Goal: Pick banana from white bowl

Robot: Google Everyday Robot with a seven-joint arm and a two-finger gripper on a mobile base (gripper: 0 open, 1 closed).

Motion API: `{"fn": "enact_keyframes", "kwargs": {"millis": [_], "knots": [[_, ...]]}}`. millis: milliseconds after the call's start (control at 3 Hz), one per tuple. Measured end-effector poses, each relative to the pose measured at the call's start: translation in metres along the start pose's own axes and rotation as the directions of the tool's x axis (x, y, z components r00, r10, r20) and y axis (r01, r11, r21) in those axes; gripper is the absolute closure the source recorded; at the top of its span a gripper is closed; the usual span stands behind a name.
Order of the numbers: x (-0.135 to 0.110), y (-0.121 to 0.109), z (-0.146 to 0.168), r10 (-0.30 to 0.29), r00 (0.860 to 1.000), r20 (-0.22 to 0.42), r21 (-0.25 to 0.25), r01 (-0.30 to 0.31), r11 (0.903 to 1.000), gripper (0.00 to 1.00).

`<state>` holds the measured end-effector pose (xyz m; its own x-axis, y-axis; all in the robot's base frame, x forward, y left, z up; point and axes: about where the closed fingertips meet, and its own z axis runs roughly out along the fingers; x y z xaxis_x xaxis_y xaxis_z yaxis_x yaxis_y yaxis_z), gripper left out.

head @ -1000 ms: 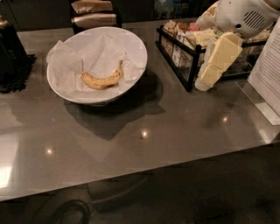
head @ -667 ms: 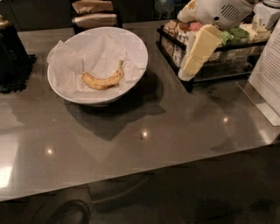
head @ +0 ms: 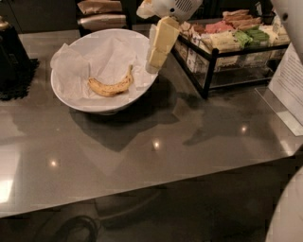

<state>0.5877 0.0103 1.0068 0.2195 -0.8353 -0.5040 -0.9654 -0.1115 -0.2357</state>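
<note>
The banana (head: 111, 86), small, yellow and brown-speckled, lies in the middle of the white bowl (head: 78, 103) on crumpled white paper (head: 71, 66). The bowl stands at the back left of the grey table. My gripper (head: 155, 60), pale yellow under a white wrist, hangs pointing down over the bowl's right rim. It is to the right of the banana and apart from it. It holds nothing that I can see.
A black wire rack (head: 208, 71) of coloured packets stands just right of the gripper. A black object (head: 14, 61) is at the far left. A white sheet (head: 291, 80) stands at the right edge. Brown packets (head: 99, 14) lie behind the bowl.
The gripper has moved left, from in front of the wire rack to the bowl's right rim. The banana and bowl have not moved on the table.
</note>
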Motion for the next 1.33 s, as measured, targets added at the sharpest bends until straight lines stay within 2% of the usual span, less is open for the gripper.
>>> {"fn": "enact_keyframes", "kwargs": {"millis": [333,667,1000,1333], "knots": [[-0.005,-0.004,0.003,-0.005,1.0,0.007,0.007,0.005,1.0,0.0],[-0.002,-0.006,0.013,0.027,0.998,0.056,0.02,-0.028,0.9994,0.0],[-0.016,-0.025,0.039,0.005,0.994,0.105,0.001,-0.005,1.0,0.0],[-0.018,-0.027,0.042,0.003,0.994,0.109,0.001,-0.003,1.0,0.19]]}}
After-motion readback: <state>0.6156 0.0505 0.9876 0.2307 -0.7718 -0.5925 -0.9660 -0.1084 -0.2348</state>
